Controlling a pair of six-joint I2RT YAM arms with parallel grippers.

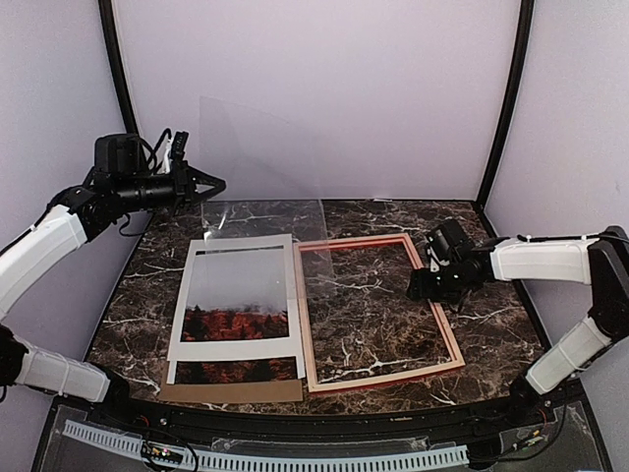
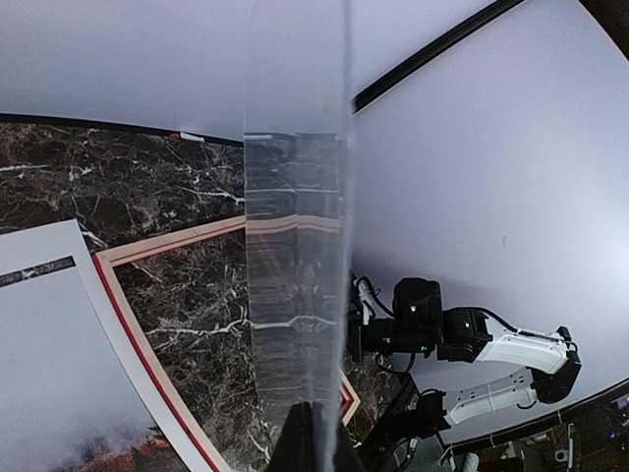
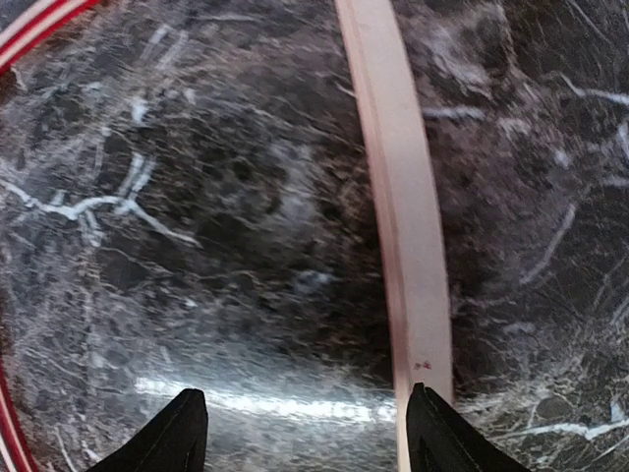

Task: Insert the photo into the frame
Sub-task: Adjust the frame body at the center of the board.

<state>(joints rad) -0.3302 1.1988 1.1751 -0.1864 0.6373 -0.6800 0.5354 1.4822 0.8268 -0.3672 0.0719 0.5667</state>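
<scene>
Right gripper (image 1: 421, 287), jaws wide above a rail of the thin red-fronted, pale-wood rectangular frame (image 3: 405, 246), may knock it askew descending, while the left gripper (image 1: 211, 183), pinching a clear plastic sheet (image 2: 295, 295), could let it slip.

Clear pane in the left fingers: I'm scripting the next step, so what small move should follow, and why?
Probably swing the clear pane right and lower it toward the frame. The left fingers are shut on its edge, holding it raised, while the frame lies flat and empty, with the right fingers open over its right rail.
</scene>
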